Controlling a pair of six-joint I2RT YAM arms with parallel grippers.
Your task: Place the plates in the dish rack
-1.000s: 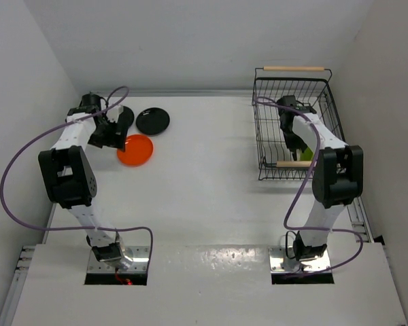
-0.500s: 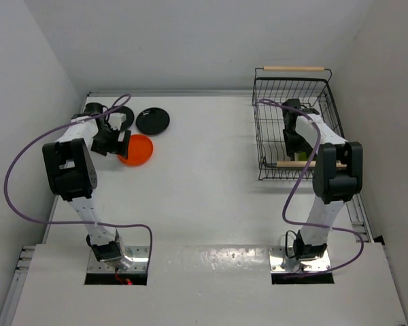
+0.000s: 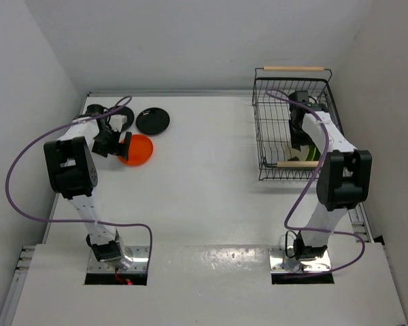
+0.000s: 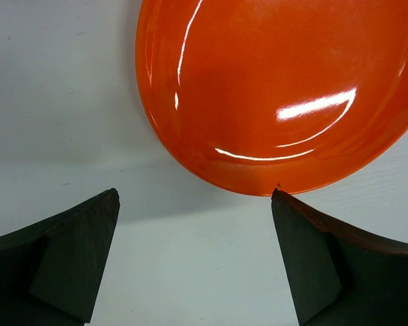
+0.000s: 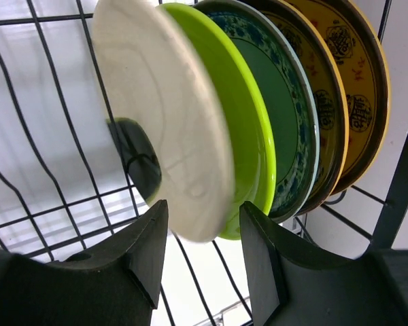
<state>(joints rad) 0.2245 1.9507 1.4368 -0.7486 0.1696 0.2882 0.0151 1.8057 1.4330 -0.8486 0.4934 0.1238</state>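
The dish rack (image 3: 262, 136) stands at the back right. In it several plates stand on edge in a row: cream (image 5: 166, 115), lime green (image 5: 248, 136), blue-grey patterned (image 5: 285, 115) and two brown-gold (image 5: 357, 88). My right gripper (image 5: 204, 204) is open inside the rack (image 5: 398, 183), its jaws standing apart on either side of the cream plate's blurred lower rim. On the table at the left lie an orange-red plate (image 3: 137, 149) and two black plates (image 3: 153, 121). My left gripper (image 4: 195, 192) is wide open just short of the orange-red plate (image 4: 279, 88), the right fingertip at its edge.
The left wall runs close beside the left arm (image 3: 71, 163). The rack's two wooden handles (image 3: 294, 68) lie across its far and near ends. The right arm (image 3: 340, 173) reaches over the rack's near edge. White tabletop (image 3: 204, 183) lies between the plates and the rack.
My right gripper has opened and let go of the cream plate in the rack, and that arm has shifted only slightly. The left gripper has edged up to the orange-red plate.
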